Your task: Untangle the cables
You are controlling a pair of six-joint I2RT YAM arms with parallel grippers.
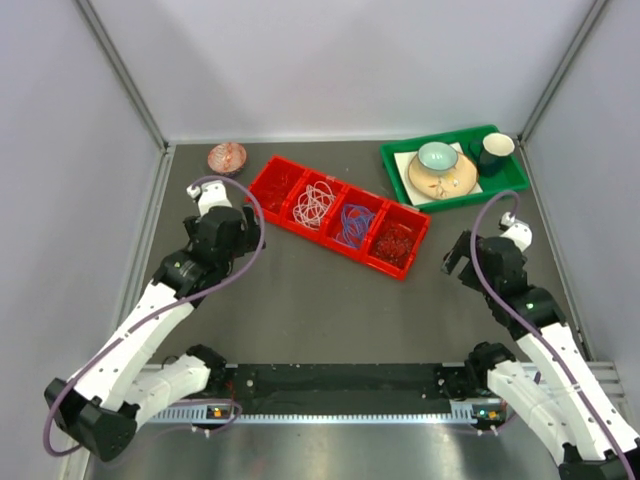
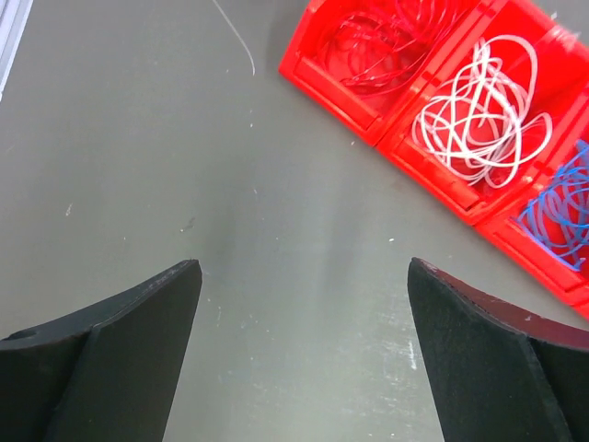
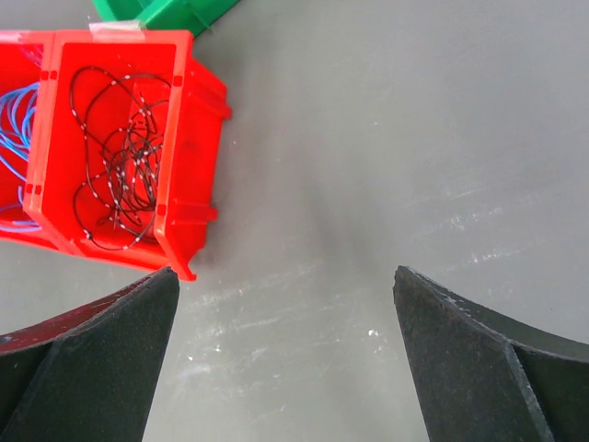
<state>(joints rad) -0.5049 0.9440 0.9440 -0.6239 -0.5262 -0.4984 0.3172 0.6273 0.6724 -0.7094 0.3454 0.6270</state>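
The cables lie sorted in a red four-compartment tray (image 1: pixel 300 228): red cables (image 2: pixel 377 46), white cables (image 2: pixel 479 110), blue cables (image 2: pixel 561 207) and black cables (image 3: pixel 120 157). A small reddish round dish (image 1: pixel 227 158) sits on the table at the back left, and one thin loose strand (image 2: pixel 237 37) lies near the tray's left end. My left gripper (image 2: pixel 304 276) hovers open over bare table just left of the tray, holding nothing. My right gripper (image 3: pixel 285 281) stands open and holds nothing over bare table, just right of the tray's black-cable end.
A green tray (image 1: pixel 500 185) at the back right carries a plate with a pale bowl (image 1: pixel 437 157) and a dark cup (image 1: pixel 495 150). Its corner (image 3: pixel 166 11) shows in the right wrist view. Grey walls close in the table on three sides.
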